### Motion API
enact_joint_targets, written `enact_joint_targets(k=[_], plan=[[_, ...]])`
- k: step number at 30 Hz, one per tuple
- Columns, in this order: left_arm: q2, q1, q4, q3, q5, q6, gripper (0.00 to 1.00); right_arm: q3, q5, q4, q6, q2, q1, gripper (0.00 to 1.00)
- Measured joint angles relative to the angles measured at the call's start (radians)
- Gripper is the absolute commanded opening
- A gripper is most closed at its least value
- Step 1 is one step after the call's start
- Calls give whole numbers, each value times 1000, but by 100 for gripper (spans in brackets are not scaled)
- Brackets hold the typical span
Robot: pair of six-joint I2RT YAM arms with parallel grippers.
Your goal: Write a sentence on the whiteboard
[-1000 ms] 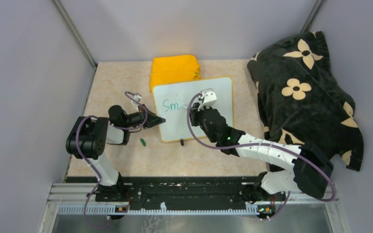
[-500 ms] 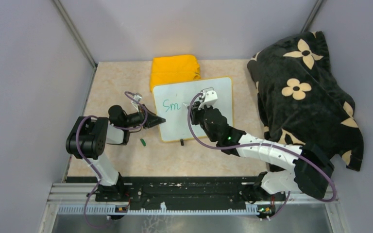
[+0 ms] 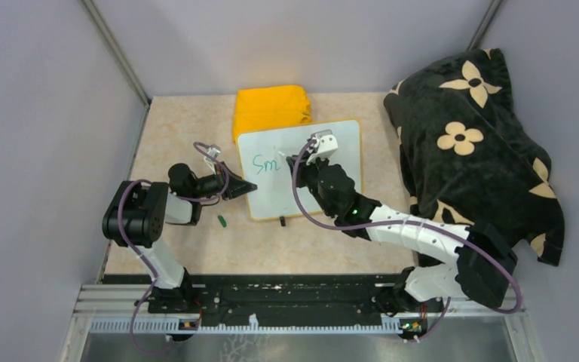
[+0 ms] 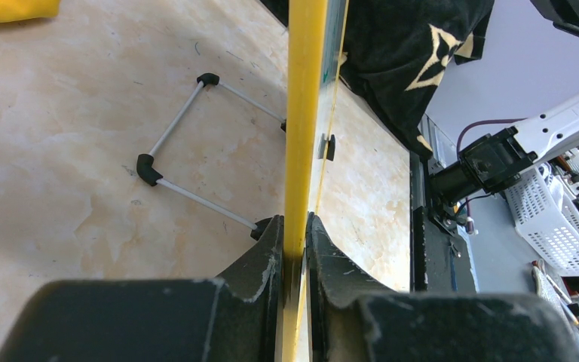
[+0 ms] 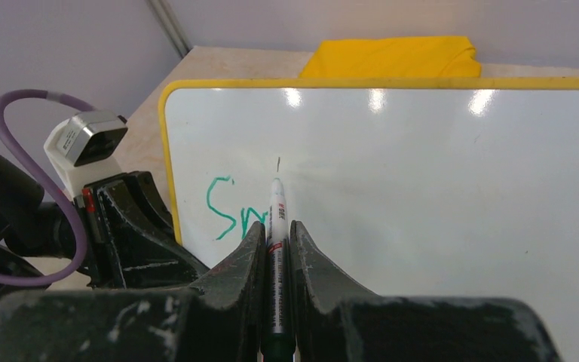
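You are early in the sentence (image 5: 230, 211): only a green "Sm" is written, with the rest to do. Your right gripper (image 5: 277, 232) clamps the marker (image 5: 276, 204), its tip at the glossy whiteboard (image 5: 422, 188) just ahead. Your left gripper (image 4: 294, 226) pinches the board's yellow rim.

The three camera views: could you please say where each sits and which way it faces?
Top external: above and behind the robot, looking down on the left arm, right arm and the whiteboard.
Left wrist: mounted there, looks along the left gripper, shut on the whiteboard's rim.
Right wrist: mounted there, looks past the right gripper, shut on the marker, at the green letters.
Shared: all show the whiteboard.
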Motion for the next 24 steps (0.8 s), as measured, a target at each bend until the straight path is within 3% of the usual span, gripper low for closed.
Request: enact_joint_targets(k=[24], plan=[[0,-1,-7,2,0,1,0,16,9,4,13,50,-31,0]])
